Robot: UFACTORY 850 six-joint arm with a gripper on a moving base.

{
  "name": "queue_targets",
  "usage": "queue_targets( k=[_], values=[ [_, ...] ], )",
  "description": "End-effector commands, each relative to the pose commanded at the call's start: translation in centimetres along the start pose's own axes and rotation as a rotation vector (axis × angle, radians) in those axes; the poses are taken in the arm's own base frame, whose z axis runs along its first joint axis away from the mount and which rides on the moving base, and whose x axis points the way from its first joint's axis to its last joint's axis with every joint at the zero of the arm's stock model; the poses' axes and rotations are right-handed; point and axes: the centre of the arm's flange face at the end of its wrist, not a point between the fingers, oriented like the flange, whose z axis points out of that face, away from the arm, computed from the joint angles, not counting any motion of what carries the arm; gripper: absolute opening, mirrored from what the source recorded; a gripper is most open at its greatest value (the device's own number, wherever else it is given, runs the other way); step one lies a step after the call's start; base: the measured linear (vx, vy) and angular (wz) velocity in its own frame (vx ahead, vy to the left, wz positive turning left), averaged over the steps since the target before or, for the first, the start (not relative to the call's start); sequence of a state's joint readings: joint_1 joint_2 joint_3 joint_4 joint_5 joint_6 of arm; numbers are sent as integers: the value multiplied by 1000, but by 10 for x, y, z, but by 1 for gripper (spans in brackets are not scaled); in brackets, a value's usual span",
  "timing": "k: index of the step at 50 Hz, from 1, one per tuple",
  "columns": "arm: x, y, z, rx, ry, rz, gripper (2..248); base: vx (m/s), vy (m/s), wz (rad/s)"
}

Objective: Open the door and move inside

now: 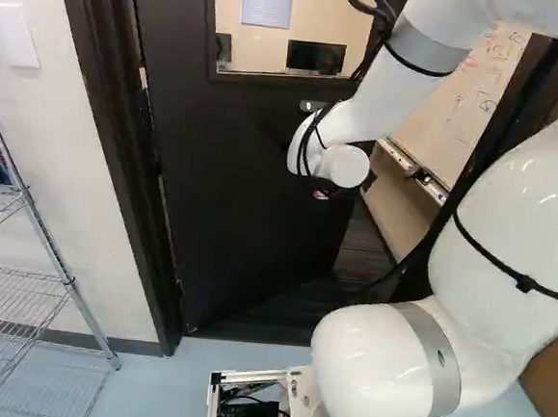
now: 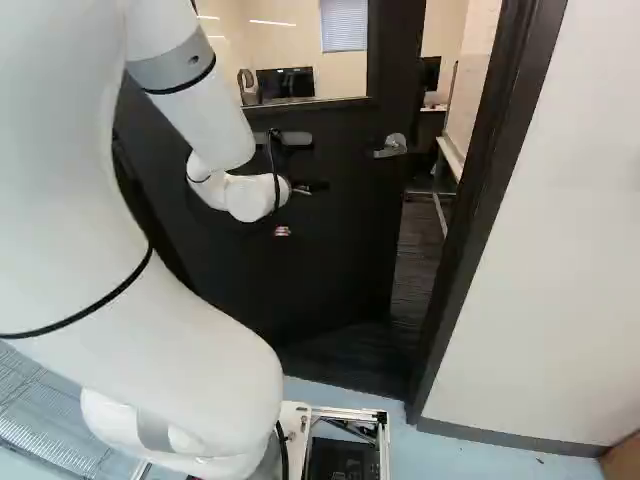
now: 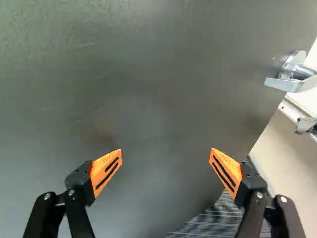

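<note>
Saw pale walls (image 2: 550, 250) on both sides of the doorway. Found the black door (image 2: 340, 265) between them, directly ahead of the arm, partly open, swung away from the base into the room beyond. Noted its long axis upright, its hinge edge at the left, and its free edge at the right and deeper in. Saw the white arm (image 1: 394, 92) reaching forward to near the door's face, and the dark door frame (image 2: 485, 190) standing around the opening. Looked past the free edge to a whiteboard (image 1: 476, 98) with writing on it, and to dark striped flooring (image 2: 418, 245). Spotted a wire shelf (image 1: 21, 290) against the wall at the left of the left base view. Looked through the door's window (image 1: 260, 57) to a dark monitor (image 1: 315, 56). Traced the gripper (image 2: 310, 186) at the arm's end, mostly lost against the black door. In the wrist view, found that gripper (image 3: 166, 154) released, orange pads (image 3: 106, 171) spread wide before the door's face; could not tell about contact with the door. Placed the lever handle (image 2: 392, 146) near the free edge, well apart from the fingers and off to one side, its long axis roughly level, its tip pointing back toward the hinges.
</note>
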State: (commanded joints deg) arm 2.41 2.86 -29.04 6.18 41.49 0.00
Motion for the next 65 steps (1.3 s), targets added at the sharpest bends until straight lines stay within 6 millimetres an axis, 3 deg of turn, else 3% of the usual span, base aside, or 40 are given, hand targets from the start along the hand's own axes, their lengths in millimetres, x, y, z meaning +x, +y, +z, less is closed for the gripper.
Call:
queue_targets(
  k=[65],
  values=[
    [18, -64, 74, 87, 1, -4, 247, 0, 0, 0]
  ],
)
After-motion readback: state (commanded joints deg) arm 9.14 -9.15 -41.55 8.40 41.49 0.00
